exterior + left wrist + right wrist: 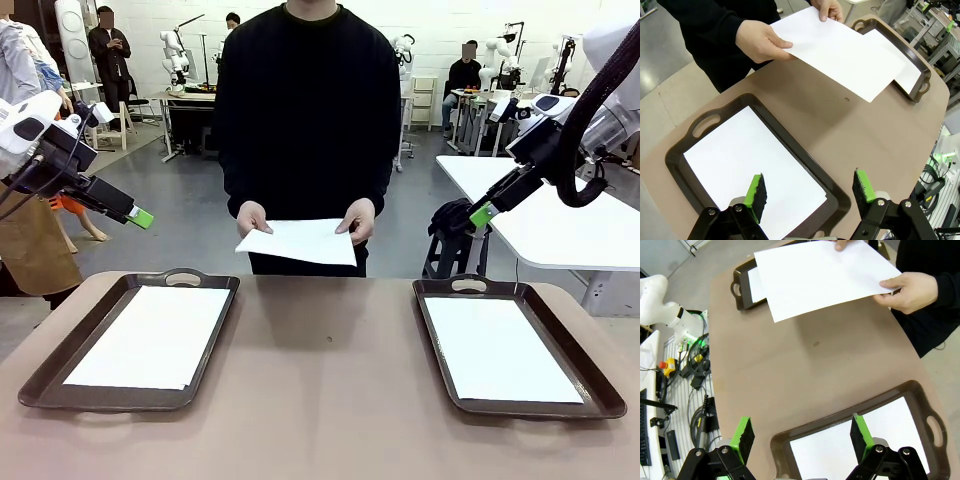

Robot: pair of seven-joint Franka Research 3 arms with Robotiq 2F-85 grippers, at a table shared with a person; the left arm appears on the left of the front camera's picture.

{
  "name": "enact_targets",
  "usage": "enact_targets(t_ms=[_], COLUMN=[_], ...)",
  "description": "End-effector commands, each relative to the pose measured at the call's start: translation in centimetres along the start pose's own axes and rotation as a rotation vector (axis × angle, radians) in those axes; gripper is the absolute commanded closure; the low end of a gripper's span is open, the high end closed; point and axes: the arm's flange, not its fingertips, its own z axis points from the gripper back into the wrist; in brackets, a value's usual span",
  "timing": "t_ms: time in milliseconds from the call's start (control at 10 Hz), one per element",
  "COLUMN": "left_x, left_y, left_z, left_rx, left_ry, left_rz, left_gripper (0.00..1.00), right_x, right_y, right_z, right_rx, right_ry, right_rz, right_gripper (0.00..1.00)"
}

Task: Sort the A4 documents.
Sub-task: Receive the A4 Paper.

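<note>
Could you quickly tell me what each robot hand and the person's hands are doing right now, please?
Left hand: open, holding nothing.
Right hand: open, holding nothing.
Person's hands: both holding one A4 sheet above the table's far edge.

No readable text, label, brand or number appeared anywhere; the A4 documents (297,241) looked blank on every visible side.

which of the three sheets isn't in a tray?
The sheet the person holds in both hands above the table's far edge. The other two lie flat, one in the left tray, one in the right tray.
</note>
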Motion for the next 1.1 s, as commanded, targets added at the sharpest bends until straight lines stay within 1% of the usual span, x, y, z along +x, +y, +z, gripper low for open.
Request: enact_targets(t_ms=[0, 1000], left_x=[-0.04, -0.04], left_y=[-0.01, -0.01], left_z=[0.13, 0.13], left_rx=[-0.011, -0.011], left_ry=[-0.004, -0.004], left_rz=[-0.005, -0.005], left_gripper=[0.1, 0.1], right_x=[0.03, 0.03], right_y=[-0.14, -0.14], right_z=[-0.03, -0.03], right_rx=[0.0, 0.0], right_ry=[0.0, 0.0], right_rz=[-0.001, -0.001], right_gripper=[0.0, 0.0])
